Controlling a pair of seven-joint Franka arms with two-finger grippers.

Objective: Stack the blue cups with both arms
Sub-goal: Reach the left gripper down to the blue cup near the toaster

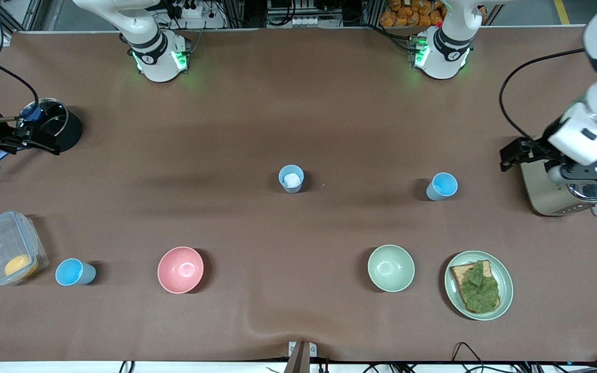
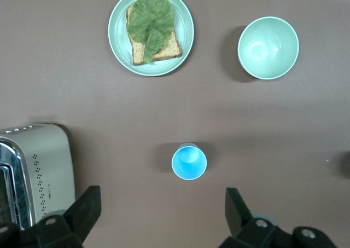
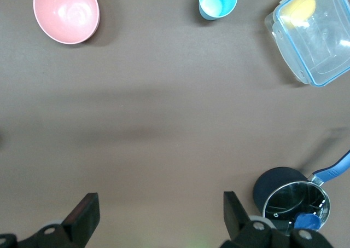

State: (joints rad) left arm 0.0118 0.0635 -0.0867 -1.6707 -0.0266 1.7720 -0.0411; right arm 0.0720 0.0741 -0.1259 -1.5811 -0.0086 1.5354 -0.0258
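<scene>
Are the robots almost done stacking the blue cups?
No, nothing is stacked. Three blue cups stand apart: the middle cup, the cup by the toaster and the cup by the clear box. The left gripper and right gripper are open, holding nothing. All the picking and stacking is left.

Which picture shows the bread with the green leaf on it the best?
The left wrist view. The bread with the leaf is big and whole there, on its green plate. The front view shows the bread too, but smaller, near the toaster's end of the table. The right wrist view doesn't show it.
</scene>
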